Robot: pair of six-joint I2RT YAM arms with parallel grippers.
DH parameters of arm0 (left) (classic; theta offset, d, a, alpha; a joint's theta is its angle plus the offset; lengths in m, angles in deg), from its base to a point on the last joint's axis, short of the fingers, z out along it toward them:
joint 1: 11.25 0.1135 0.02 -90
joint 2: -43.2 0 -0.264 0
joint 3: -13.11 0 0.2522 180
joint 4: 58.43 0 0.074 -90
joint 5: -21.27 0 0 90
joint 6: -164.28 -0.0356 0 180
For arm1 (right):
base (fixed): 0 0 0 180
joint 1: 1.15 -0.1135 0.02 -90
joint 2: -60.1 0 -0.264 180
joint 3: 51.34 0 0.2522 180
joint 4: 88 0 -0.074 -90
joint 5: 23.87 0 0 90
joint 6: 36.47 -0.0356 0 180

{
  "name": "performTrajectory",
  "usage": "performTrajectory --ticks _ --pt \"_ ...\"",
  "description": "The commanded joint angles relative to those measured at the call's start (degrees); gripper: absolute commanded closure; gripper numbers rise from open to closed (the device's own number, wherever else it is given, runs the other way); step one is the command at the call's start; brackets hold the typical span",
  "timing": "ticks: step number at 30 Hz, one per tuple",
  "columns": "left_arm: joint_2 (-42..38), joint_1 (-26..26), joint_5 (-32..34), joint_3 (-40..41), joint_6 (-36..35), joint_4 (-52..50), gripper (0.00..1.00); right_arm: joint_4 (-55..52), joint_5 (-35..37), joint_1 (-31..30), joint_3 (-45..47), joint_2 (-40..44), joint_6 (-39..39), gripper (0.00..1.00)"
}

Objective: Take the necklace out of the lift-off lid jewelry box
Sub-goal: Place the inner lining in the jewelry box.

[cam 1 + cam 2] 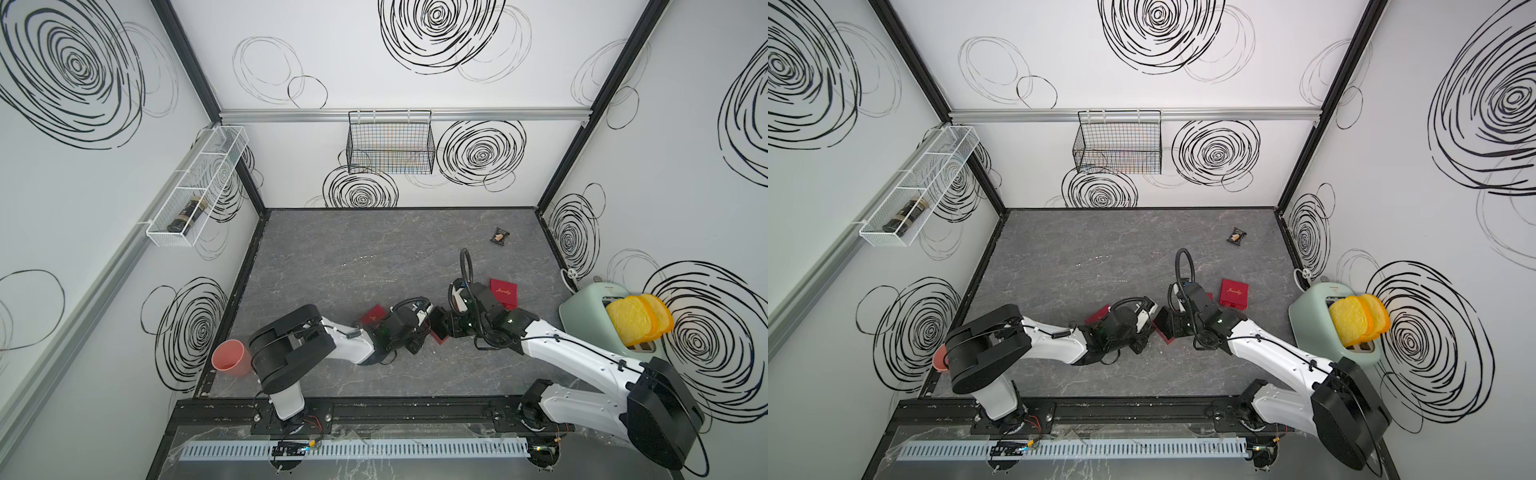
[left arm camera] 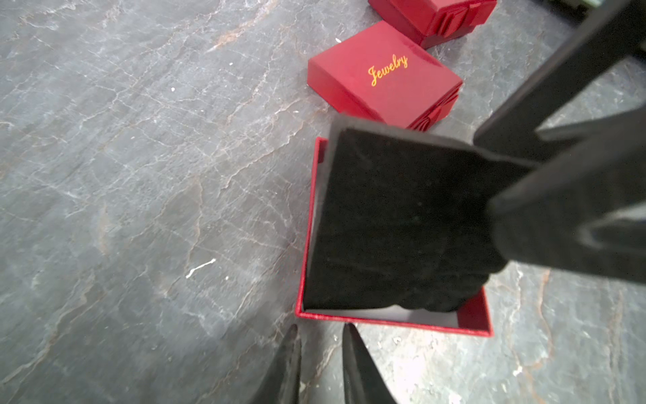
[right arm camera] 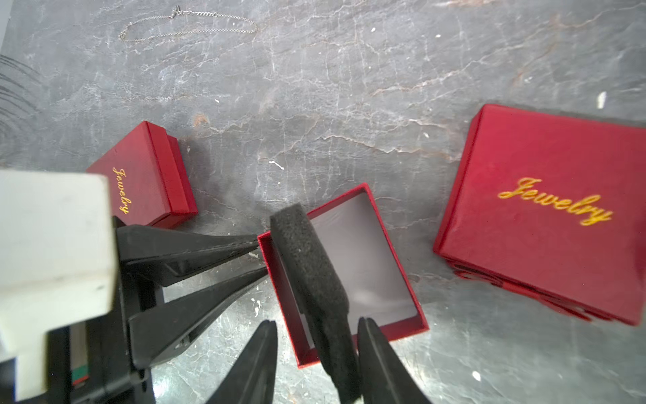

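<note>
The red jewelry box stands open on the grey table, its white floor showing; in a top view the box lies between my two wrists. A black foam insert stands tilted up out of it. My right gripper is open astride the foam, which leans on one finger. My left gripper is slightly open with nothing between its tips, just outside the box wall. The foam insert hides most of the box's inside there. The thin silver necklace lies apart on the table.
A large red "Jewelry" box with a bow lies right of the open one. A small closed red box sits left of it. A pink cup, a green toaster and a snack packet stand around the edges.
</note>
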Motion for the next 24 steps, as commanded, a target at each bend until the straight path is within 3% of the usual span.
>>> performTrajectory --ticks 1,5,7,18,24 --pt "-1.6 0.2 0.7 0.4 0.4 1.8 0.74 -2.9 2.7 -0.5 -2.4 -0.9 1.1 0.57" --pt "-1.9 0.2 1.0 0.3 0.4 1.6 0.74 -3.8 4.9 -0.5 -3.1 -1.9 1.6 0.59" --pt "-2.2 0.2 1.1 0.4 0.3 1.4 0.74 -3.8 5.5 -0.5 -3.4 -1.9 2.2 0.65" --pt "-2.6 0.5 1.1 0.8 0.5 2.3 0.74 -2.9 1.9 -2.6 -7.1 -0.7 7.9 0.78" --pt "-4.2 0.5 1.4 2.7 1.3 3.2 0.74 3.8 -2.7 -2.5 -3.7 -1.1 8.5 0.81"
